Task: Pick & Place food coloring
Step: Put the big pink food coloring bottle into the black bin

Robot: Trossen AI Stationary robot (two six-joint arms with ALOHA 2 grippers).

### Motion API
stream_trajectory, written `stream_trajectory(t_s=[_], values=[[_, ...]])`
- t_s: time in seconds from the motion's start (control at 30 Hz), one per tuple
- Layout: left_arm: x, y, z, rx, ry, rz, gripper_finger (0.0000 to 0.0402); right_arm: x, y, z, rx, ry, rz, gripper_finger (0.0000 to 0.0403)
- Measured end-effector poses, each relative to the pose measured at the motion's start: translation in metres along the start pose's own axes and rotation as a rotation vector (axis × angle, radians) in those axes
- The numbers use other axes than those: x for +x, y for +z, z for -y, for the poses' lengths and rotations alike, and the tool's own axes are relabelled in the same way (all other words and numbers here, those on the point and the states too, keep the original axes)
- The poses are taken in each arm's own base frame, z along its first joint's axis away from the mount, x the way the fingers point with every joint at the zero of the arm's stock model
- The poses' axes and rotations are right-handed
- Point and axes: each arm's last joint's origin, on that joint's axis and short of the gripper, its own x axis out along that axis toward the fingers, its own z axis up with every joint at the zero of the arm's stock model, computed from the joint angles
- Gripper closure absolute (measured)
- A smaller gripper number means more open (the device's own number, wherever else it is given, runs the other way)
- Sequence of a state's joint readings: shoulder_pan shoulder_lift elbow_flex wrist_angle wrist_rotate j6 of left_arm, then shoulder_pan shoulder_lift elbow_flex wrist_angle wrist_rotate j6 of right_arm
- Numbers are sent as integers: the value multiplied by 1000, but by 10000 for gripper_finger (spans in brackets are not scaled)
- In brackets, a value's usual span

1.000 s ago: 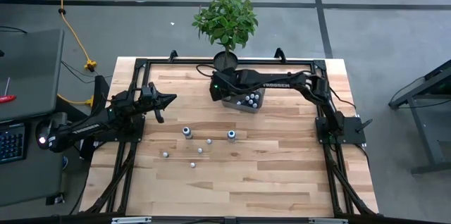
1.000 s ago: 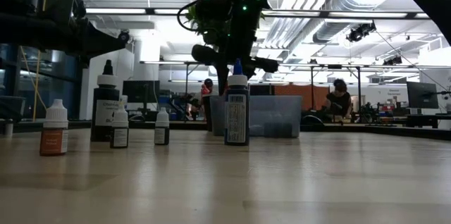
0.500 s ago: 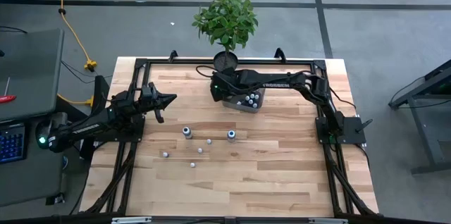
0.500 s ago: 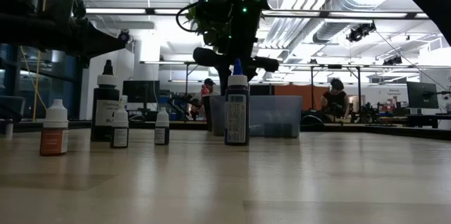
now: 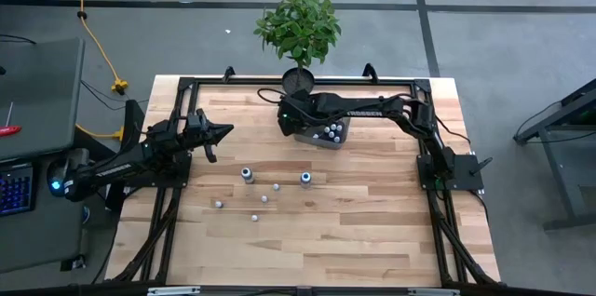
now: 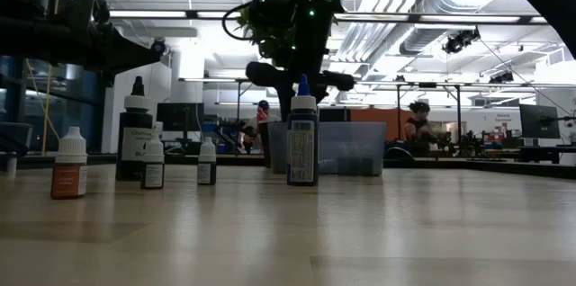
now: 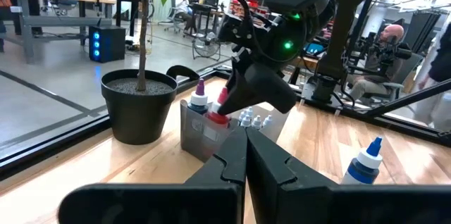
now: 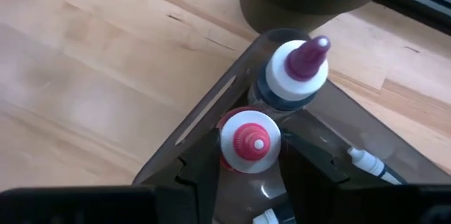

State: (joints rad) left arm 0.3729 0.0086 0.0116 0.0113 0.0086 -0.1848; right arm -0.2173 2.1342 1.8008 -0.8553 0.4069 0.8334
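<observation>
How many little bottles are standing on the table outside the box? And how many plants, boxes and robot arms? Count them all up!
Loose bottles on the table: 6
Potted plant: 1
Clear bin: 1
Robot arms: 2
Total: 10
The bottles inside the bin are too crowded to count.
</observation>
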Motion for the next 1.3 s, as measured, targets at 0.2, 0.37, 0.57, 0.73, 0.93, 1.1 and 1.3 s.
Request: stream_trajectory(t_s=[0.2,0.37,0.57,0.73,0.93,1.1,1.3], values=[[0,0,0,0,0,0,401,-1,0,-3,-25,33,-3,272],[0,0,0,0,0,0,401,-1,0,-4,-29,43,-11,272],[0,0,0,0,0,0,401,-1,0,-4,-50,52,-4,271],[0,0,0,0,0,0,401,-2,-1,-6,-83,67,-8,271],[0,0,0,0,0,0,401,-2,-2,-7,-97,73,-17,271],[0,0,0,0,0,0,401,-3,-2,-6,-124,77,-25,271],[0,0,0,0,0,0,401,-3,-3,-6,-127,72,-31,248]])
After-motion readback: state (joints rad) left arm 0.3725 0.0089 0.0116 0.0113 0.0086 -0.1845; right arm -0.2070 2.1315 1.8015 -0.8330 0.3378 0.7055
